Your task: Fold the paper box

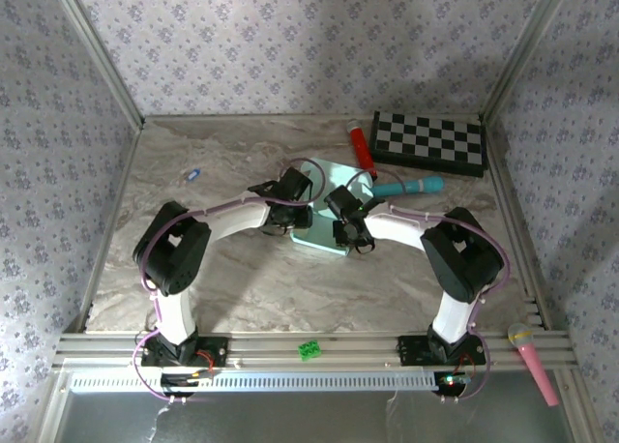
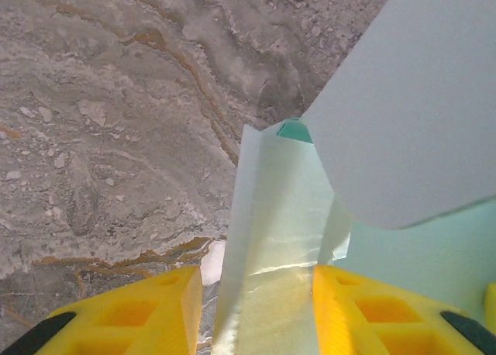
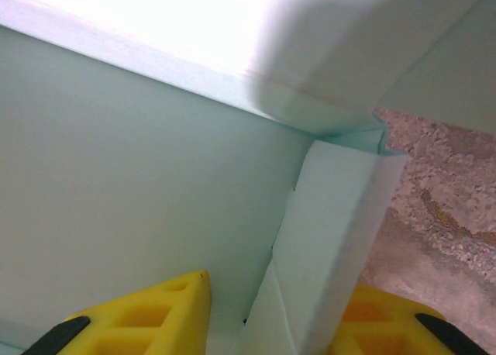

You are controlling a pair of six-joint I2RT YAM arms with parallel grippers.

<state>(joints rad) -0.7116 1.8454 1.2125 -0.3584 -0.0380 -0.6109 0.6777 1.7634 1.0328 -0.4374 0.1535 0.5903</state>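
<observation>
The paper box (image 1: 317, 238) sits half-formed near the middle of the surface (image 1: 193, 269), with its walls partly raised. The left gripper (image 1: 290, 209) has its jaws parted astride an upright side flap. The right gripper (image 1: 350, 232), jaws likewise parted, straddles a folded corner flap. Bare surface runs toward the left and near edges. A teal microphone (image 1: 411, 186) lies just beside the box, and a checkerboard (image 1: 428, 141) sits in the far right corner.
</observation>
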